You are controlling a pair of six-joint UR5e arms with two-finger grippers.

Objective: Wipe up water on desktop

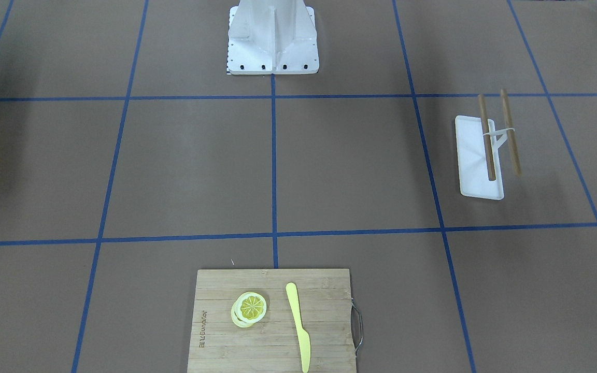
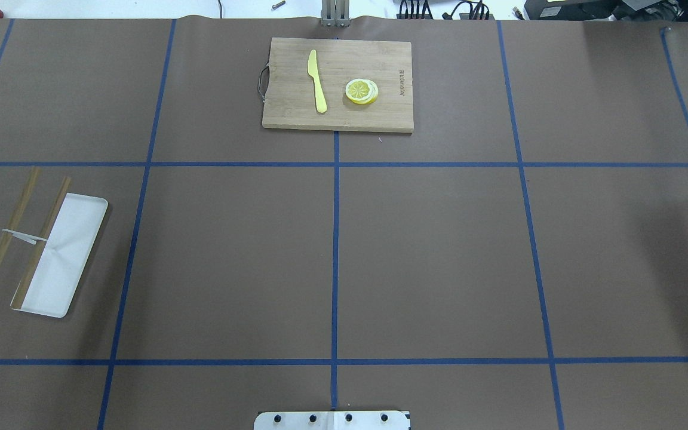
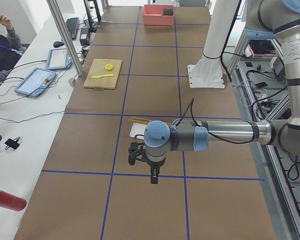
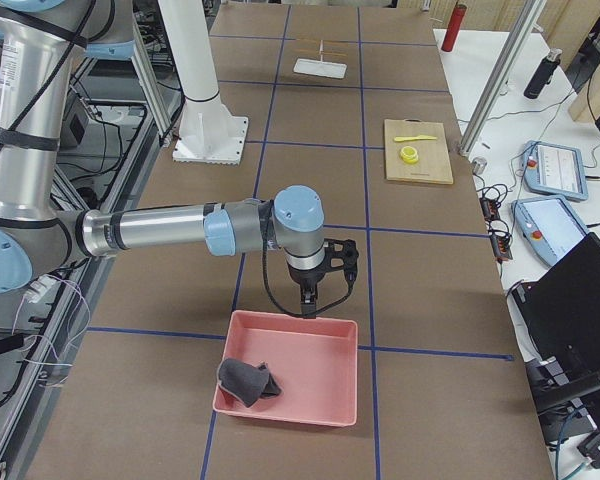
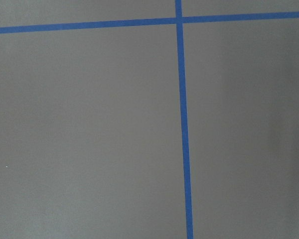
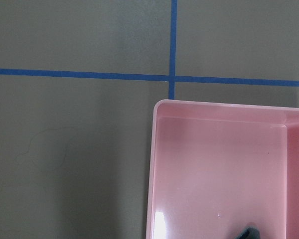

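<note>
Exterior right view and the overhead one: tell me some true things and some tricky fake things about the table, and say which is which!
1. A dark cloth lies inside the pink tray on the desktop. True.
2. The yellow knife lies on the cutting board. True.
3. The lemon slices lie on the bare desktop. False: they rest on the cutting board, beside the knife.
4. The right gripper holds the cloth. False: the cloth lies in the tray, apart from the gripper.

white side bench [image 3: 30,145] | aluminium frame post [image 3: 66,37] | loose cables [image 3: 254,85] | light even, probably overhead
</note>
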